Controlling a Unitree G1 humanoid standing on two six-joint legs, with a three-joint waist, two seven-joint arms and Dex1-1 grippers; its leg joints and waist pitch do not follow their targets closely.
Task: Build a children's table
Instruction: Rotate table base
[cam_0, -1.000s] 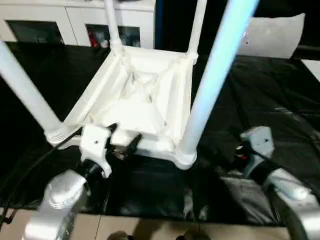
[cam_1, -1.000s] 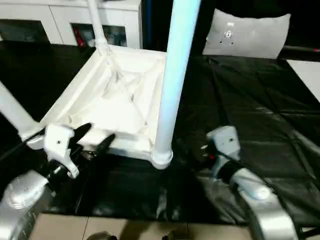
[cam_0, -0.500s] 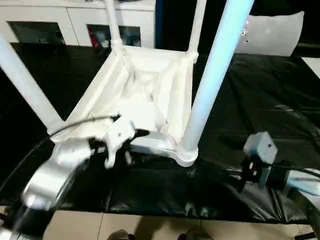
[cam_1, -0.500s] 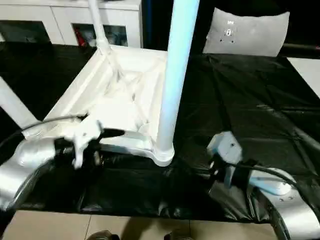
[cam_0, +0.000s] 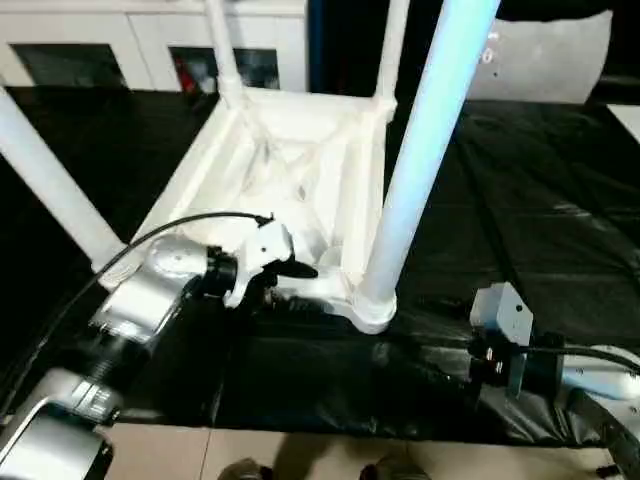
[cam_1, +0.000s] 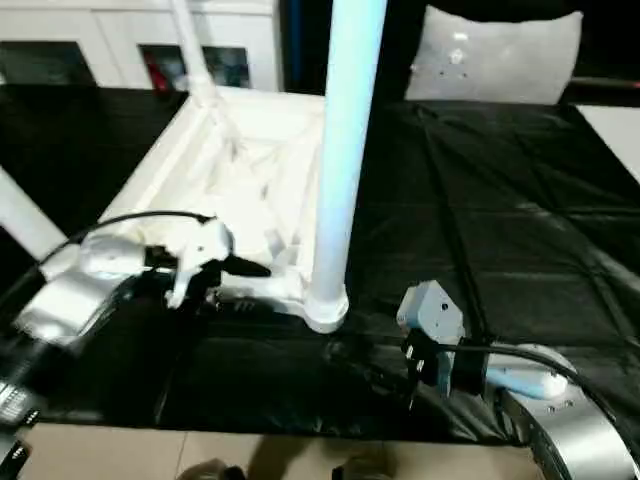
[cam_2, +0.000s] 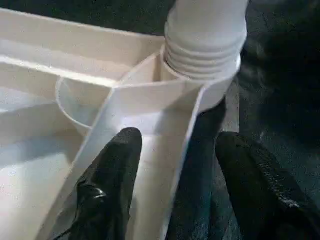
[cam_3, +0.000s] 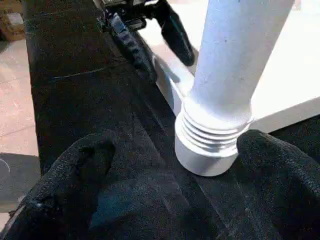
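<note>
Table (cam_0: 300, 180) sits upside down mid-bench, legs up. In the left wrist view we see the left gripper (cam_2: 172, 185) straddling the near rim, fingers apart, not clamped. Right gripper (cam_3: 165, 165) wide open short of the near-right leg (cam_3: 225, 95).

No text, label, number or sign can be read anywhere.

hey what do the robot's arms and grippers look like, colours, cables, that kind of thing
Both forearms are rounded silver metal. The left gripper has a white housing and two black fingers, with a black cable looping over the arm. The right gripper carries a grey boxy block; its black fingers look textured.
</note>
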